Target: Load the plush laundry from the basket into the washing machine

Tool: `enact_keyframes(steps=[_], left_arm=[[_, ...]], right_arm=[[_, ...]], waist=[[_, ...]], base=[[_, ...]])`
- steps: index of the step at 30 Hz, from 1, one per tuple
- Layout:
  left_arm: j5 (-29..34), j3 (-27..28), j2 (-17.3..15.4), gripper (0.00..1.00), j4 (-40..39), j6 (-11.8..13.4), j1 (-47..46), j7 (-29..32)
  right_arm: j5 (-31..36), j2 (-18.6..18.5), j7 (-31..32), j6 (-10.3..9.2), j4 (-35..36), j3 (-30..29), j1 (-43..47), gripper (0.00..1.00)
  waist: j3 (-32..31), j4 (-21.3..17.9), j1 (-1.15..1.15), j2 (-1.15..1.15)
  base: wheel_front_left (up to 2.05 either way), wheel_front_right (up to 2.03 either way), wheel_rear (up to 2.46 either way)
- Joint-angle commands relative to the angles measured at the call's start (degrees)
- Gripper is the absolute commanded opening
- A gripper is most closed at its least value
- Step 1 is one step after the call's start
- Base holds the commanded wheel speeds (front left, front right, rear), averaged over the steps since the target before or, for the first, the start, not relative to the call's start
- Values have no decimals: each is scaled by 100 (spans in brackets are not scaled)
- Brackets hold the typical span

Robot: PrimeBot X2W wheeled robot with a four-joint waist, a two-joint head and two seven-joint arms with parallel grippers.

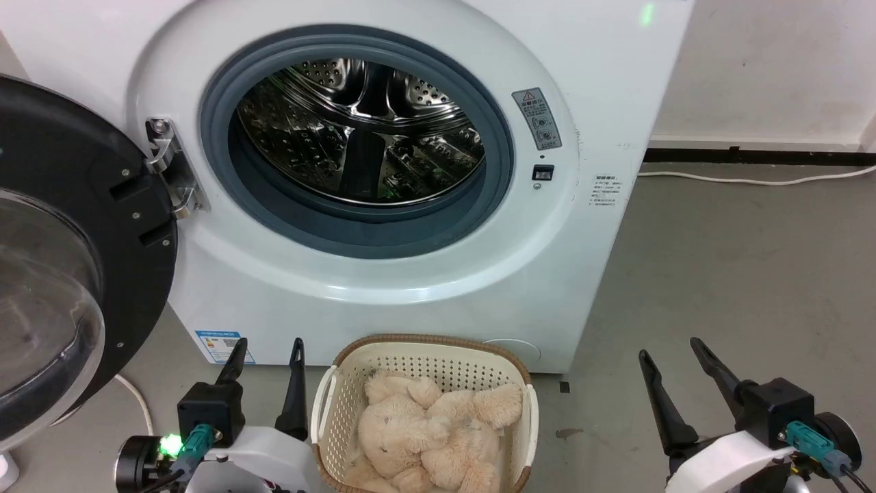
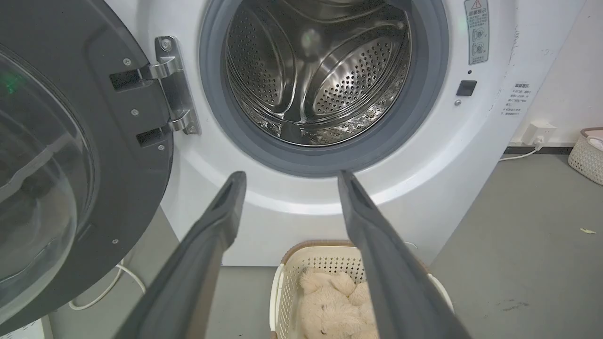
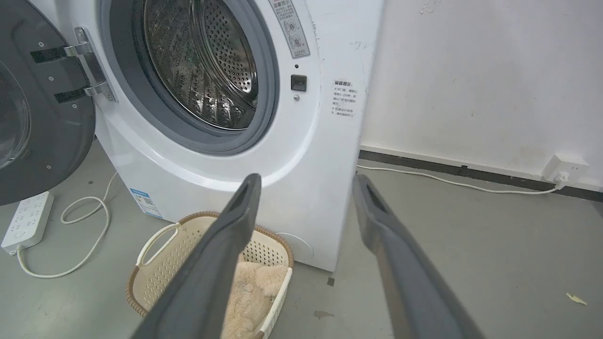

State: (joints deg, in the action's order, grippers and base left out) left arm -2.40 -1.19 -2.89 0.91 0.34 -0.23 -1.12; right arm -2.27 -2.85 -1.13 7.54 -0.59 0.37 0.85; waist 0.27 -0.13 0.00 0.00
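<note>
Our left gripper (image 1: pixel 268 342) and right gripper (image 1: pixel 668 346) both stand spread wide and empty, flanking the basket (image 1: pixel 438 366). The plush laundry (image 1: pixel 431 431) lies inside it, on the floor (image 1: pixel 718 274) before the washing machine (image 1: pixel 410 281), whose door (image 1: pixel 68 171) is open.

Low in the lower left of the frame, left gripper (image 1: pixel 269 342) on a white wrist (image 1: pixel 263 448), dark fingers (image 1: pixel 295 390) parted, pointing straight up, nothing between. In the lower right, right gripper (image 1: pixel 668 346), likewise spread wide and empty, tips leaning toward upper left.
</note>
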Motion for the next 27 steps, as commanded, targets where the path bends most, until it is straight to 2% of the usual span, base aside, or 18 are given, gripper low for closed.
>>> enact_keyframes(steps=[1, 13, 27], left_arm=[[-72, -39, 0, 100, 43, -30, 26, -68], [-275, -170, -31, 100, 278, -82, -198, -116], [-484, -368, -165, 100, 877, -166, -878, 2]], right_arm=[[-96, 0, -71, -1, -18, 13, 83, 100], [-303, -1, -203, -1, 26, 24, 64, 100], [-676, -1, -370, -2, 188, 43, -112, 100]], waist=[[17, -8, 0, 0], [247, -121, 0, 0], [889, -463, 0, 0]], base=[[0, 0, 0], [0, 0, 0], [0, 0, 0]])
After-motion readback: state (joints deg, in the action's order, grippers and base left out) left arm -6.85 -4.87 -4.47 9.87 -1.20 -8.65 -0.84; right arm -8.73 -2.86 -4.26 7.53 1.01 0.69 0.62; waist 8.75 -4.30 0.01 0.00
